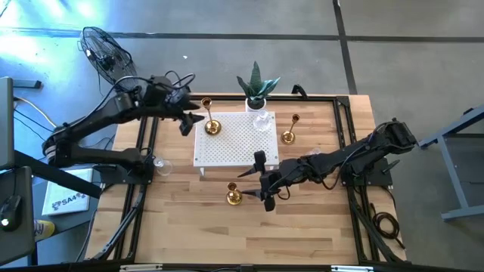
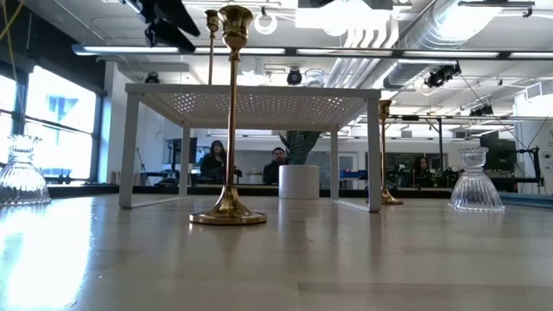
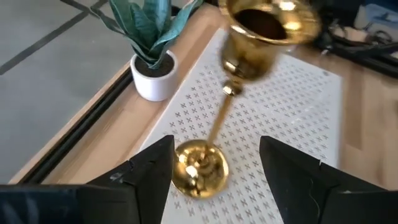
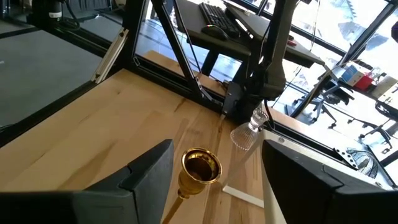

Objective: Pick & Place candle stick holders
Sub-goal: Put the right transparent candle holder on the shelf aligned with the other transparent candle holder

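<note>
One gold holder [image 1: 212, 125] stands by its base on the left part of the white perforated stand [image 1: 234, 147]. My left gripper [image 1: 193, 119] is open just left of it; in the left wrist view its fingers stand on either side of the holder's base [image 3: 199, 168] without touching. A second gold holder [image 1: 234, 195] stands on the table in front of the stand. My right gripper [image 1: 253, 180] is open beside it, its fingers either side of the cup [image 4: 200, 167], apart from it. A third gold holder [image 1: 289, 134] stands right of the stand. One glass holder [image 1: 262, 121] sits on the stand, and another [image 1: 159, 165] on the table at the left.
A green plant in a white pot [image 1: 257, 89] stands just behind the stand. In the low view a further glass holder [image 2: 474, 181] stands on the table at the right. Black rails run along the table's left and right sides. Bare wood lies along the near edge.
</note>
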Controlling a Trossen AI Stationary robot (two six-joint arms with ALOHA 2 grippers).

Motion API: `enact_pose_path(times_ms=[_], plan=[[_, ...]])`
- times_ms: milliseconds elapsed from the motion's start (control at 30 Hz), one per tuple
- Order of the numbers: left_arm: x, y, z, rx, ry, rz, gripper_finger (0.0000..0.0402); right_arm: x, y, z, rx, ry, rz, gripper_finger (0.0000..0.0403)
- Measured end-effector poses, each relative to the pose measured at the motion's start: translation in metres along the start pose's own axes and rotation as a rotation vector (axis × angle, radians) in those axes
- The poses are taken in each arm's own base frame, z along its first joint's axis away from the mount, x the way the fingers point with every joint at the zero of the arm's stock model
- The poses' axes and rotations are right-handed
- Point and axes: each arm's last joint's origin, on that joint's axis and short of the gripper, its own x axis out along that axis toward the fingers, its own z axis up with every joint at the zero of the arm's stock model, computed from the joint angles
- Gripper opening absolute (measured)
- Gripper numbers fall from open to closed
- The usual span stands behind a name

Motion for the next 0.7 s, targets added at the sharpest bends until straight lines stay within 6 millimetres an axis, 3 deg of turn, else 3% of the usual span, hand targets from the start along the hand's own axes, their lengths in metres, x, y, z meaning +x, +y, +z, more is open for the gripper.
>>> enact_pose_path(times_ms=[367, 500, 700], plan=[[-0.030, -0.004, -0.016, -0.079, 0.054, -0.058, 0.0233, -0.011, -0.002, 0.007, 0.036, 0.007, 0.000, 0.0238], [-0.032, -0.005, -0.020, -0.094, 0.094, -0.105, 0.0233, -0.036, -0.005, 0.022, 0.026, 0.037, -0.057, 0.0238], [-0.033, -0.008, -0.031, -0.125, 0.225, -0.201, 0.0233, -0.097, -0.005, 0.037, -0.004, 0.184, -0.208, 0.0238]])
